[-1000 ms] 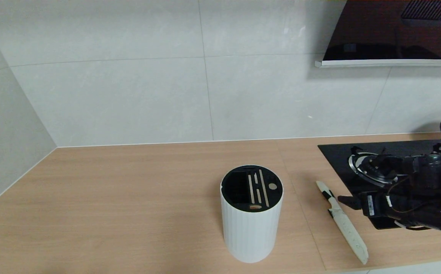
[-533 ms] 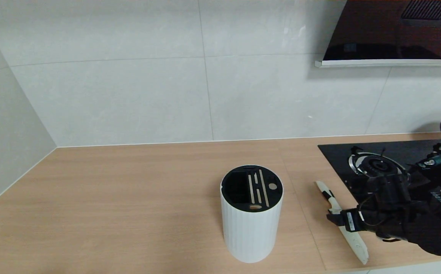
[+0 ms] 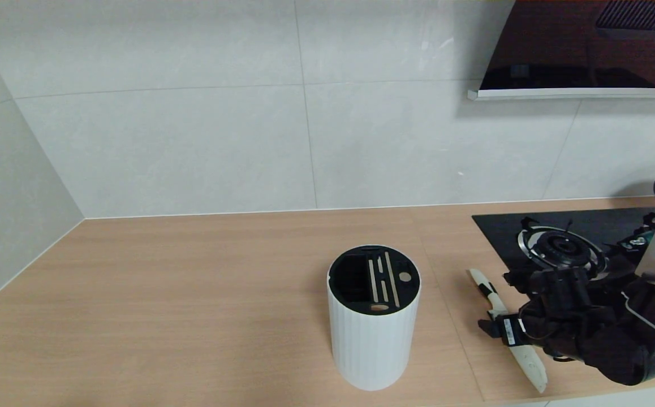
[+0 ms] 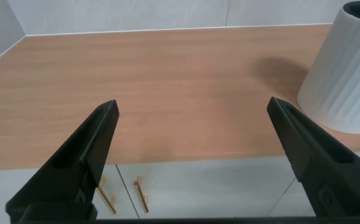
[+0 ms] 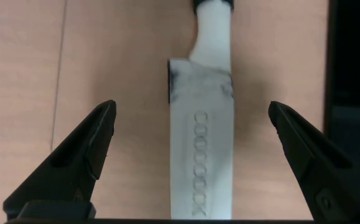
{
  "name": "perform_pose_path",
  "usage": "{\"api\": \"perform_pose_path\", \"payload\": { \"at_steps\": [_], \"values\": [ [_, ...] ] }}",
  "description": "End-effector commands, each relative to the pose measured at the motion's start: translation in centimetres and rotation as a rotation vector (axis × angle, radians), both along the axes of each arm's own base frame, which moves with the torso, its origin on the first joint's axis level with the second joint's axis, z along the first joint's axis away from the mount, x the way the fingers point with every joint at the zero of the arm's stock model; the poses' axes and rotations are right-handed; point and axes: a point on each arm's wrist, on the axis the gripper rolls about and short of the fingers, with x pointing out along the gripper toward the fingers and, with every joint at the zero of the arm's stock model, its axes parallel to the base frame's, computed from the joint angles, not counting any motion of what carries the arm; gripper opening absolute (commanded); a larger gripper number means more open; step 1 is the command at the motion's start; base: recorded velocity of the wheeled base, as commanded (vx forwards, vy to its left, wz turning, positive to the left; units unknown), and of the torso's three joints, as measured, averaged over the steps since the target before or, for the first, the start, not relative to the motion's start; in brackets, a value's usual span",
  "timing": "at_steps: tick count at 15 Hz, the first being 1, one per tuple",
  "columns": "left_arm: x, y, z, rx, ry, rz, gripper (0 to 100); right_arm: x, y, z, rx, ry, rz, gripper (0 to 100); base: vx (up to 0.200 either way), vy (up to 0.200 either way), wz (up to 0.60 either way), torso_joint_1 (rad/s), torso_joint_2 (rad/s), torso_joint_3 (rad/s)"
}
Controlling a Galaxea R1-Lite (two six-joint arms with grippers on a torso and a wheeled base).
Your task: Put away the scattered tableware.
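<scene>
My right gripper (image 5: 191,109), fingers spread wide, hangs over the white knife (image 5: 201,155) lying flat on the counter (image 3: 192,294) beside the knife holder (image 3: 373,316); I'd drop straight, straddle it near the handle and clamp squarely.

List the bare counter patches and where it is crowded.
Free: the counter from the side wall to the white holder, and the strip between holder and back wall. Crowded: between holder and hob, where the knife lies under the open right hand.
</scene>
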Motion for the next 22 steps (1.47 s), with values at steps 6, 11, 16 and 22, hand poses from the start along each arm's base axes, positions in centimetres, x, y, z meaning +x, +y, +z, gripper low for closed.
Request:
{"api": "perform_pose_path", "payload": {
  "at_steps": [6, 11, 16, 22],
  "values": [
    [0.0, 0.0, 0.0, 0.000, 0.000, 0.000, 100, 0.6, 0.2, -1.4, 0.000, -0.002, -0.009, 100, 0.000, 0.000, 0.00, 0.000, 0.00, 0.000],
    [0.0, 0.0, 0.0, 0.000, 0.000, 0.000, 100, 0.6, 0.0, -1.9, -0.014, 0.011, -0.026, 100, 0.000, 0.000, 0.00, 0.000, 0.00, 0.000],
    [0.0, 0.0, 0.0, 0.000, 0.000, 0.000, 100, 0.7, 0.1, -2.1, -0.014, 0.014, -0.025, 0, 0.000, 0.000, 0.00, 0.000, 0.00, 0.000],
    [0.0, 0.0, 0.0, 0.000, 0.000, 0.000, 100, 0.8, 0.1, -2.0, -0.010, -0.003, -0.027, 0, 0.000, 0.000, 0.00, 0.000, 0.00, 0.000]
  ]
}}
